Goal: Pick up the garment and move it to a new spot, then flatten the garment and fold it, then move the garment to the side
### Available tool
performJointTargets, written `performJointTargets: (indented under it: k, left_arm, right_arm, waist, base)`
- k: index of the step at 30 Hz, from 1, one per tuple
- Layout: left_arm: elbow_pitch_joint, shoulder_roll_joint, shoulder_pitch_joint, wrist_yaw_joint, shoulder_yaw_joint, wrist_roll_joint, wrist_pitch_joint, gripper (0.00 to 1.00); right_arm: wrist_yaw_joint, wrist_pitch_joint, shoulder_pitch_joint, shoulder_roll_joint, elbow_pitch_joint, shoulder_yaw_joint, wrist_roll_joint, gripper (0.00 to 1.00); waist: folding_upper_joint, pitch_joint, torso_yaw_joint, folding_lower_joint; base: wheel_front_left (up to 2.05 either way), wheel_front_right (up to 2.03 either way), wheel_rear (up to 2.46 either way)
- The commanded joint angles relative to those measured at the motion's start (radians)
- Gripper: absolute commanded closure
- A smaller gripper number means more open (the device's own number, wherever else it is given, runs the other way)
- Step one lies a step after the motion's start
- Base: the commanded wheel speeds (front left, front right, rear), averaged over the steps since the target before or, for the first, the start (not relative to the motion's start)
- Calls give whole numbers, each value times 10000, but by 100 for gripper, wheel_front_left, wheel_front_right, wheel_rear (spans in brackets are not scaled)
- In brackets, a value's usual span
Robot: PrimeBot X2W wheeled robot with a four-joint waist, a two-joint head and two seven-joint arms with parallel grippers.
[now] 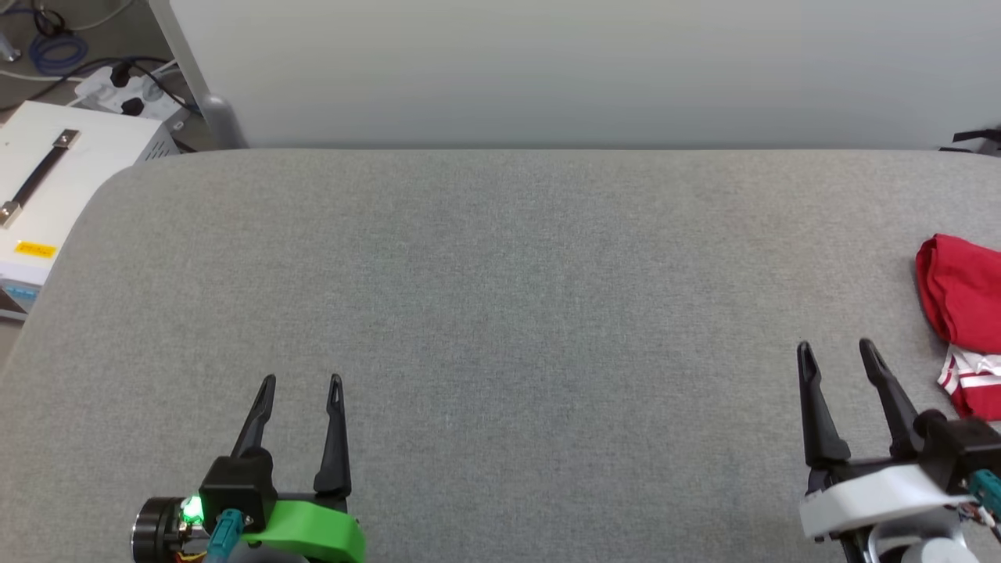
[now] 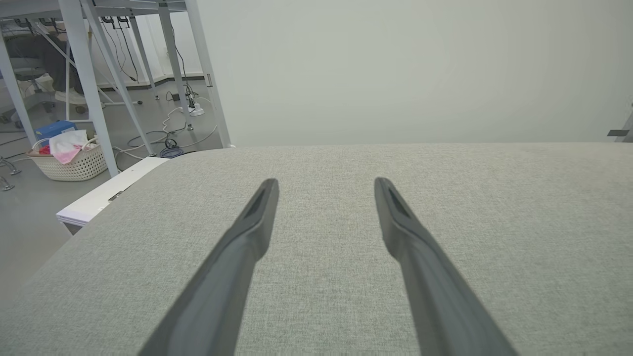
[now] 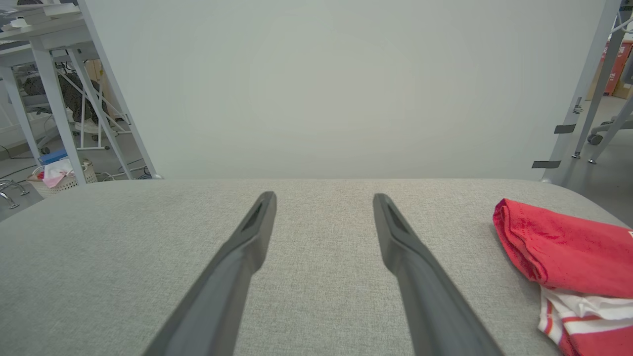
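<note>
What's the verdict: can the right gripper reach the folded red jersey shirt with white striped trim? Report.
Probably yes. The right gripper stands open, and the folded red jersey shirt lies close by on its right on the grey fabric table, with only bare cloth between them.

The shirt (image 1: pixel 966 305) runs off the right edge of the head view and off the right and bottom edges of the right wrist view, folded so that its cloth lies in layers. The wrist behind the right pincer (image 1: pixel 835 346) is cut by the head view's bottom right corner. The white box (image 1: pixel 102 156) beside the surface (image 1: pixel 500 313) is clipped by the left edge, its yellow label (image 1: pixel 35 249) too small to read, and the contents of the basket (image 2: pixel 74 169) in the left wrist view are too small to tell.
</note>
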Motion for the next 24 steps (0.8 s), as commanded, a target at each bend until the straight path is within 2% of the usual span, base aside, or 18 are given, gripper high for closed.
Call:
performJointTargets:
  k: [1, 8, 24]
  left_arm:
    - [2, -46, 175, -66, -8, -24, -59, 0]
    - [-64, -57, 457, -179, 45, 27, -59, 0]
    - [55, -87, 607, -334, 24, 78, -59, 0]
  right_arm:
    - [-7, -46, 233, 55, -126, -79, -22, 0]
    - [-7, -46, 878, 240, -355, -149, -97, 0]
    - [-7, -47, 1121, 322, -398, -52, -219, 0]
  waist:
    - [0, -183, -56, 1]
    - [0, -457, -200, 1]
    - [0, -652, -273, 1]
  base:
    - [0, 0, 0]
    - [0, 0, 0]
    - [0, 0, 0]
